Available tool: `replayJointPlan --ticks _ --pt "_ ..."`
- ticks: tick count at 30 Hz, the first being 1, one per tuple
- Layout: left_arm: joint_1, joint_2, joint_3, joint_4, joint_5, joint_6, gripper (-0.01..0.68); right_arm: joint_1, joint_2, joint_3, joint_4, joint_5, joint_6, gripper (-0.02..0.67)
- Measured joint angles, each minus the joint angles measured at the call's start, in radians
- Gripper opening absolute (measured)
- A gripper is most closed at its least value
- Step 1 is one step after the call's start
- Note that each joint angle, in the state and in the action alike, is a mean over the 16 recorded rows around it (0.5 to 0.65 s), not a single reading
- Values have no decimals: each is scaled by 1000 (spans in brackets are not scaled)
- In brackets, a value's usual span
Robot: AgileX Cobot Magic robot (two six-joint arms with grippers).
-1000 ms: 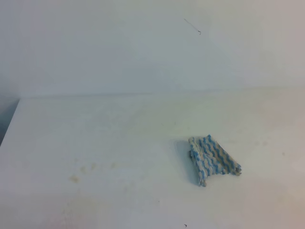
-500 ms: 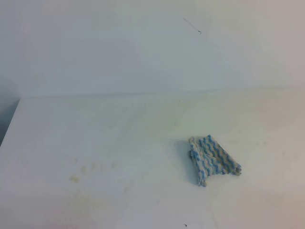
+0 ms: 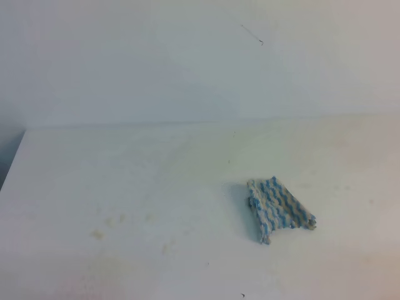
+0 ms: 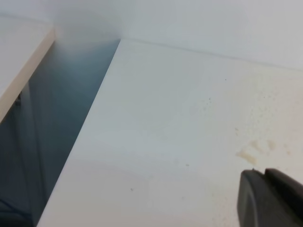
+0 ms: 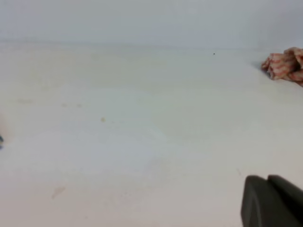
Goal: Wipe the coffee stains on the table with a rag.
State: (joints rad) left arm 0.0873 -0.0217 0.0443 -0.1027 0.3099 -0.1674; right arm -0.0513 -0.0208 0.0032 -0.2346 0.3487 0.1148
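The tabletop (image 3: 156, 169) lies open across its width. Only the rag (image 3: 279, 210), right of centre, rises from it, with room on every side. The coffee stains (image 3: 97, 234) at near left lie flat, well apart from it. A wall (image 3: 187, 62) closes the far edge.

Rag (image 3: 280, 210) lying on the table (image 3: 187, 169) right of centre, coffee stains (image 3: 97, 234) on the table well apart to its left, wall (image 3: 156, 56) behind the table.

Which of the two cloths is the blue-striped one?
The rag lying right of centre in the high view; the crumpled cloth in the right wrist view is reddish.
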Motion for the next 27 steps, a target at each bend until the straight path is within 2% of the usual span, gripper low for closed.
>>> replayJointPlan --ticks 27 --pt "0 -5 -1 0 0 0 1 0 -3 3 59 -17 -54 -4"
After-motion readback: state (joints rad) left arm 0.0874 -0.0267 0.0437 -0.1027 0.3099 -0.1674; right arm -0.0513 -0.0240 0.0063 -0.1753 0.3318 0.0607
